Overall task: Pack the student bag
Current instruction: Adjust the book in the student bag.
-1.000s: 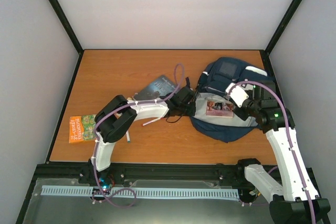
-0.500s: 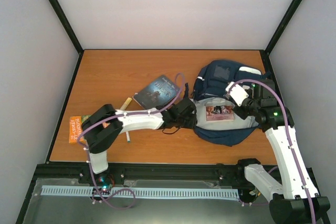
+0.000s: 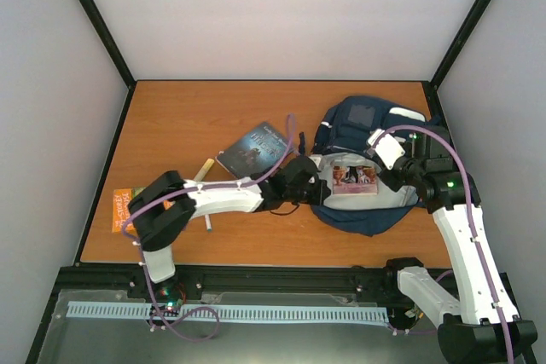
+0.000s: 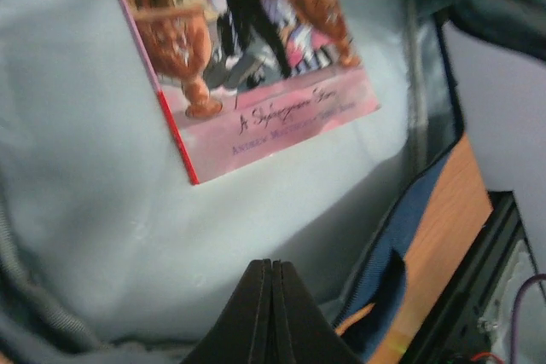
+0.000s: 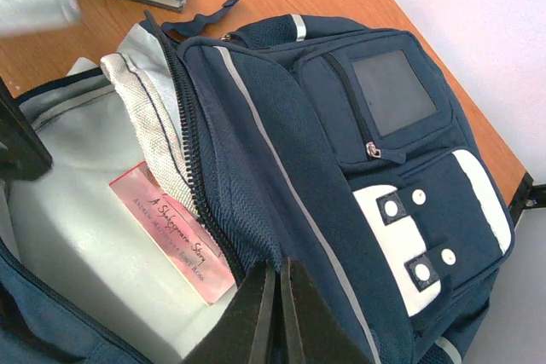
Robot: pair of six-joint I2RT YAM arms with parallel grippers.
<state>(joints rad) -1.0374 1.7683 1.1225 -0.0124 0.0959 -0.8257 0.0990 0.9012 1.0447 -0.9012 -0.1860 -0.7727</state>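
The student bag (image 3: pixel 365 122), navy with white patches, lies at the right of the table with its main pocket gaping and its grey lining (image 4: pixel 94 236) showing. A pink picture book (image 3: pixel 354 176) lies inside on the lining; it also shows in the left wrist view (image 4: pixel 256 66) and the right wrist view (image 5: pixel 171 232). My left gripper (image 3: pixel 316 182) is inside the opening's left edge, jaws shut (image 4: pixel 273 263) with nothing visible between them, just below the book. My right gripper (image 5: pixel 277 266) is shut on the bag's navy zipper edge (image 5: pixel 247 210) and holds the flap up.
A dark blue book (image 3: pixel 254 147) lies on the table left of the bag. An orange book (image 3: pixel 124 209) lies at the left edge. A tan marker (image 3: pixel 205 168) and a white pen (image 3: pixel 206 222) lie near the left arm. Black frame posts border the table.
My left arm has dropped its elbow and pushed its gripper right, into the bag's opening. The bag's opening has widened, and the pink book sits a little higher. The marker has come into view.
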